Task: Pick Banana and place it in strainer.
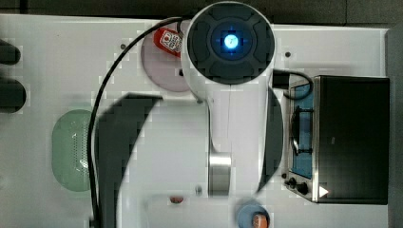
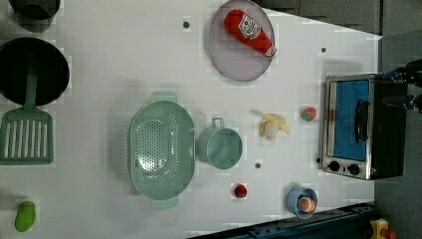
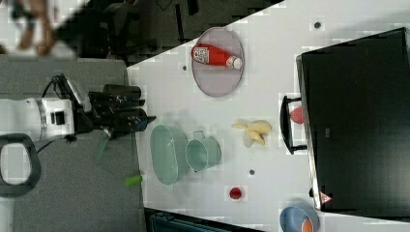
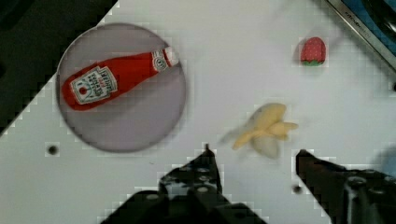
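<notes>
The gripper hangs well above the surface, its jaws spread wide on nothing — ready, I judge, to straddle the banana, which lies loose between the green cup and the toaster oven, apart from the strainer.

- Banana: 1
- Strainer: 1
- Green cup: 1
- Strawberries: 2, one beside the toaster oven, one lower centre of the left view
- Ketchup bottle: 1, on 1 plate
- Toaster oven: 1
- Blue bowl: 1
- Green spatula: 1
- Black pan: 1
</notes>
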